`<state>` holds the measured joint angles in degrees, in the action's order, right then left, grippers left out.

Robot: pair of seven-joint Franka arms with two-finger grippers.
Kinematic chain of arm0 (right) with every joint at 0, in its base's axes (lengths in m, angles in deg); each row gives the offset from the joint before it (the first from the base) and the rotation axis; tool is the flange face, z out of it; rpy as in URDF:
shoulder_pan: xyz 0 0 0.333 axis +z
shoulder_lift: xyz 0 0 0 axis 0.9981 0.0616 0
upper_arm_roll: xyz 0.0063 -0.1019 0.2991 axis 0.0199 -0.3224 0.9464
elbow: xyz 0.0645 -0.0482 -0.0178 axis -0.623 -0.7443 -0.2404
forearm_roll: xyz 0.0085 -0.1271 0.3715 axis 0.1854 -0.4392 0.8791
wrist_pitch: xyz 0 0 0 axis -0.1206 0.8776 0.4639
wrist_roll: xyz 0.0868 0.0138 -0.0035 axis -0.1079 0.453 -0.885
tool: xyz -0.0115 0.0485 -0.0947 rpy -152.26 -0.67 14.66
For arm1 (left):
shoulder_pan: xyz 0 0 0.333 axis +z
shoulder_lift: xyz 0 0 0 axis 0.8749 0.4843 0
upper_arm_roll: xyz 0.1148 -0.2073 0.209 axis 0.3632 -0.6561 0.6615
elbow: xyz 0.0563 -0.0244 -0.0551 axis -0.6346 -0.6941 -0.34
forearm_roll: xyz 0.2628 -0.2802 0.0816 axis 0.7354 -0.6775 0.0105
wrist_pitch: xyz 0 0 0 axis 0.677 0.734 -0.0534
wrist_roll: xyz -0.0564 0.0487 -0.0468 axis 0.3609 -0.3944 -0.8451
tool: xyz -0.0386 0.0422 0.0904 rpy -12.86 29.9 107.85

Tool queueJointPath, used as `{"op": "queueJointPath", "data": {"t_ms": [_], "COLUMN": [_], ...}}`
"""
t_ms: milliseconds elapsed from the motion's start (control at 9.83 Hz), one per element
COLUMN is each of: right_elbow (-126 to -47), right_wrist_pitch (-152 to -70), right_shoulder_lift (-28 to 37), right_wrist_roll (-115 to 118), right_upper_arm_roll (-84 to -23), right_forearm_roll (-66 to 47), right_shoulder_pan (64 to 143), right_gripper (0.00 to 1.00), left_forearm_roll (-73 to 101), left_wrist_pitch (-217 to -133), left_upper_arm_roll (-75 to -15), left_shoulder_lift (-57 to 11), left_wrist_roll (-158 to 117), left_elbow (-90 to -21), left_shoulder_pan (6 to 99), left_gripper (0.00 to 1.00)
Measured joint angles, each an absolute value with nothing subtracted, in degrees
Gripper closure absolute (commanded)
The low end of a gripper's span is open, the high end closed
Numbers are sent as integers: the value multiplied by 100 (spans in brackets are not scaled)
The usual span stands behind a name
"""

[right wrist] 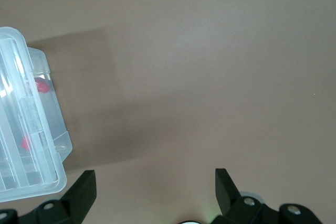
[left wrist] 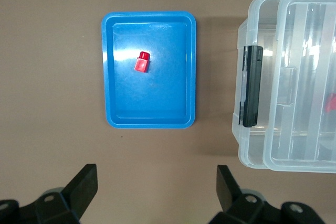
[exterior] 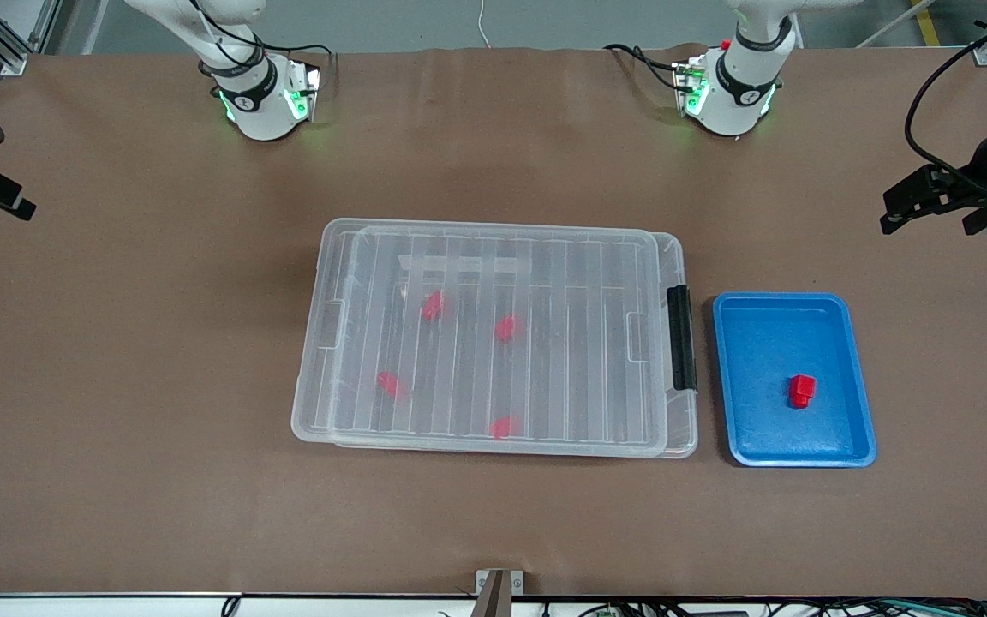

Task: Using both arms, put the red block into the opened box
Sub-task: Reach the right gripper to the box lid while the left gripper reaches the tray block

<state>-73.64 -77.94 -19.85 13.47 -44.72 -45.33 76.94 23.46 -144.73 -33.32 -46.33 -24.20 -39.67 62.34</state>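
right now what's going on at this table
Nothing is being handled yet. The red block sits in the blue tray beside the box, whose ribbed lid is still on, with other red pieces inside. The left gripper hovers open near the tray; the right gripper is open at the box's right-arm end.

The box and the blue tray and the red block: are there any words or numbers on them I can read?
None: no words, numbers or labels can be read in any view.
The box: only plain ribs on its lid and a black clip handle.
The blue tray: plain.
The red block: plain.
The arm bases: small dark marks, too small to read.
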Motion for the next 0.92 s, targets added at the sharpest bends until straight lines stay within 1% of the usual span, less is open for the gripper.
{"op": "queueJointPath", "data": {"t_ms": [407,610,712,915], "right_elbow": [-7364,-7365,-7368,-7393], "right_wrist_pitch": [-7782,-7754,-7751,-7962], "right_shoulder_lift": [-1985,-1963,-1913,-1574], "right_wrist_roll": [1346,1134,1015,1167], "right_upper_arm_roll": [-4472,-4424,-4379,-4325], "right_forearm_roll": [-4533,-4514,-4484,-4494], "right_shoulder_pan": [7694,7744,7941,8731], "right_gripper": [0,0,0,0], "left_forearm_roll": [2676,2707,2707,2706], "left_wrist_pitch": [-14428,-14471,-14671,-15551], "left_upper_arm_roll": [-3329,-3326,-3323,-3318], "left_shoulder_lift": [-4625,-4455,-4229,-3636], "left_wrist_roll": [-2688,-2689,-2704,-2766], "left_elbow": [-3955,-3982,-4055,-4377], "left_shoulder_pan": [6236,6272,6366,6586], "left_gripper": [0,0,0,0]}}
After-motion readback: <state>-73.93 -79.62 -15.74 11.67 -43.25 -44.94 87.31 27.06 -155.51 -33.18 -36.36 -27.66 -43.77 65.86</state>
